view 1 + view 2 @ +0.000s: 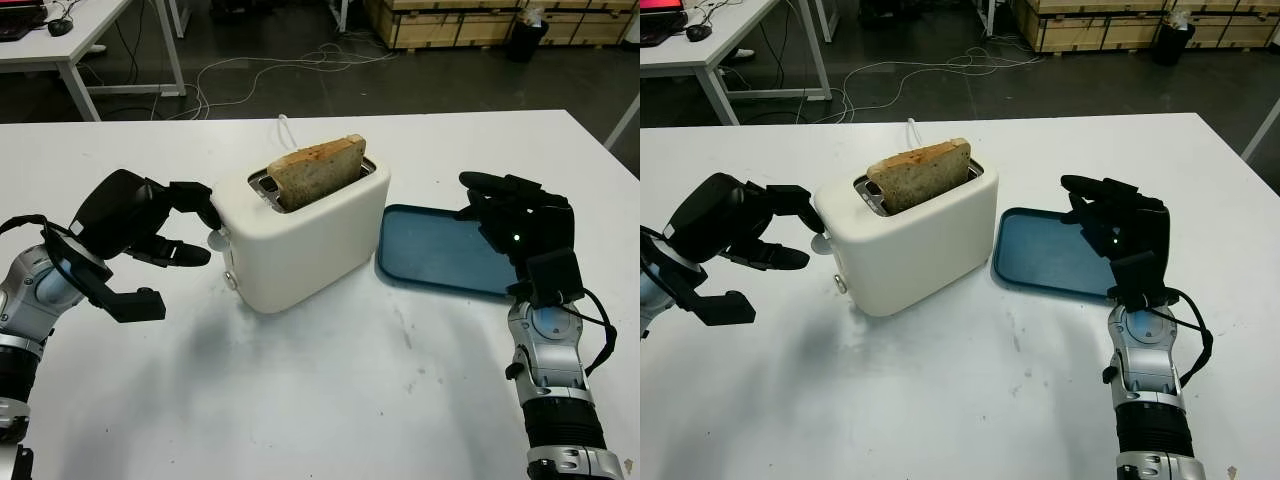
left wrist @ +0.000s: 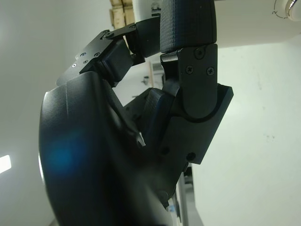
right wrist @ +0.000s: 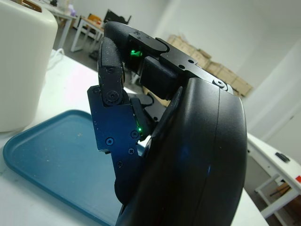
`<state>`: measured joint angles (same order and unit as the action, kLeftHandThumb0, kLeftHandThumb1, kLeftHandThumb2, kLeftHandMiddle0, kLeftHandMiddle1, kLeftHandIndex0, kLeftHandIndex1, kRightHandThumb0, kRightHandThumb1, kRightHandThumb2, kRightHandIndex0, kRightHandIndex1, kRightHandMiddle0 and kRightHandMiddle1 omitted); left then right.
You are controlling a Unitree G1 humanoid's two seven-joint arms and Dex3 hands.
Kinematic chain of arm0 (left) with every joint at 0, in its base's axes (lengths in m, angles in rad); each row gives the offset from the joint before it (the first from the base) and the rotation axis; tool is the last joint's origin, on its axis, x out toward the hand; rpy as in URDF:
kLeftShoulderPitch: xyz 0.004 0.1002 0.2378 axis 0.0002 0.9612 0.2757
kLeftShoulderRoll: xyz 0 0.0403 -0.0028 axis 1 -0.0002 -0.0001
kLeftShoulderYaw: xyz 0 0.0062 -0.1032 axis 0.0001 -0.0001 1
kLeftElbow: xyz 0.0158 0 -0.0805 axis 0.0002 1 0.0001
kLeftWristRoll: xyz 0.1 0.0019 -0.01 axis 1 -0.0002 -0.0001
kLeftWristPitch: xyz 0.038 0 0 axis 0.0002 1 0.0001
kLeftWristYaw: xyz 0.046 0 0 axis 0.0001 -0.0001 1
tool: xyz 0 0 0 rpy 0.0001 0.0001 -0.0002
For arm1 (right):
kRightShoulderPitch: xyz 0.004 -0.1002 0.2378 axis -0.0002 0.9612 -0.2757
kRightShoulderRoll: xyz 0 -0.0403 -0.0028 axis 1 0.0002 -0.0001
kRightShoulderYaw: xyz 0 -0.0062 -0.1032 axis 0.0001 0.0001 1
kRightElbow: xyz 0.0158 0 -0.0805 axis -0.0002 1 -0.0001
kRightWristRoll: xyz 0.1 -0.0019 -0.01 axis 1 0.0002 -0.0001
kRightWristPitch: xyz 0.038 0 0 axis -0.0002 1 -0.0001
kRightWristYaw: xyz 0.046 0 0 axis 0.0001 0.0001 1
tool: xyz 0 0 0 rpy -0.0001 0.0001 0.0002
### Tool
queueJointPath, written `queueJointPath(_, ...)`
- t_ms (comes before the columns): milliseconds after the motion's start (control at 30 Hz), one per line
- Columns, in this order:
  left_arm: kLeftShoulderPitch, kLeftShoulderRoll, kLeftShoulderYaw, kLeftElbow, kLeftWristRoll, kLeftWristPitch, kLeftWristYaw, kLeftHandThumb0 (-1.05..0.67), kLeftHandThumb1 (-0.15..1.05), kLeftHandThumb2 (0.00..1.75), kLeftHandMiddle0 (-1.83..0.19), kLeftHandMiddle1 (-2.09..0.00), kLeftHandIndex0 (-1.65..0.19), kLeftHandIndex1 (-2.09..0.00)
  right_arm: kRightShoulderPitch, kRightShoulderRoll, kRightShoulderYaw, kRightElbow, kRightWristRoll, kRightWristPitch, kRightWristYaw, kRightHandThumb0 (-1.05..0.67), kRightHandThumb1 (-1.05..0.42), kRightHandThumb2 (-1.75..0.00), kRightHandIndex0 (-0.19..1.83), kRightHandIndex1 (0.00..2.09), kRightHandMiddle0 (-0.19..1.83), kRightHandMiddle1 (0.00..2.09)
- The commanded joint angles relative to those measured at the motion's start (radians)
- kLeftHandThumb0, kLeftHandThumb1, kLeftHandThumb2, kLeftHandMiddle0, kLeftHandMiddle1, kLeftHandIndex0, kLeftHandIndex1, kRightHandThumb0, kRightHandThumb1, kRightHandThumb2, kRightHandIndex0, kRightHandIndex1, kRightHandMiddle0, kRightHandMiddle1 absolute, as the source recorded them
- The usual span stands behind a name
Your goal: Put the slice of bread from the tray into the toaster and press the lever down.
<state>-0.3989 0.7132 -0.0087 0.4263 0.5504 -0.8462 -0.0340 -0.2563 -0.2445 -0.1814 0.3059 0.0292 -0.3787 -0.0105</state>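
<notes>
Black shell and curled fingers of the left robot hand (image 2: 155, 117) loom closest in the left wrist view, with the cream wall of the toaster (image 2: 244, 23) just beyond its fingertips and nothing in its grasp. From the head camera, that same hand sits at the toaster's left end, one finger reaching toward the small lever knob (image 1: 217, 238) on the end face; whether it touches the knob cannot be told. Standing upright in the slot, the slice of bread (image 1: 316, 171) pokes well above the toaster's top, so the lever appears not yet pressed. The blue tray (image 1: 440, 255) lies bare on the white table (image 1: 330, 390) just right of the toaster. In the right wrist view, the right robot hand (image 3: 141, 117) hovers over the tray's near edge, fingers drawn in and holding nothing. The likely risk now is a finger sliding off the small knob, or a push angled sideways shoving the light toaster toward the tray instead of driving the lever down, leaving the bread raised.
</notes>
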Motion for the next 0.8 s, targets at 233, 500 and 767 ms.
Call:
queueJointPath(233,0.012,0.008,-0.012,-0.023,-0.021,-0.003,0.001,-1.05,0.92,0.63,-1.31,-1.75,-0.56,-1.17,-0.013,0.005,-0.011,0.008,0.013,-0.033,0.015,-0.43,-0.92,-0.21,0.91,1.14,1.21,0.14)
queueJointPath(500,0.007,-0.007,-0.008,0.01,-0.024,-0.074,0.069,-1.05,0.92,0.67,-1.26,-1.75,-0.55,-1.14,-0.017,0.005,-0.014,0.014,0.011,-0.028,0.017,-0.44,-0.92,-0.2,0.91,1.12,1.21,0.15)
queueJointPath(767,0.006,-0.013,-0.012,0.038,-0.012,-0.115,0.121,-1.05,0.92,0.7,-1.23,-1.75,-0.51,-1.1,-0.012,0.01,-0.013,0.002,0.012,-0.015,0.014,-0.43,-0.92,-0.2,0.91,1.11,1.2,0.15)
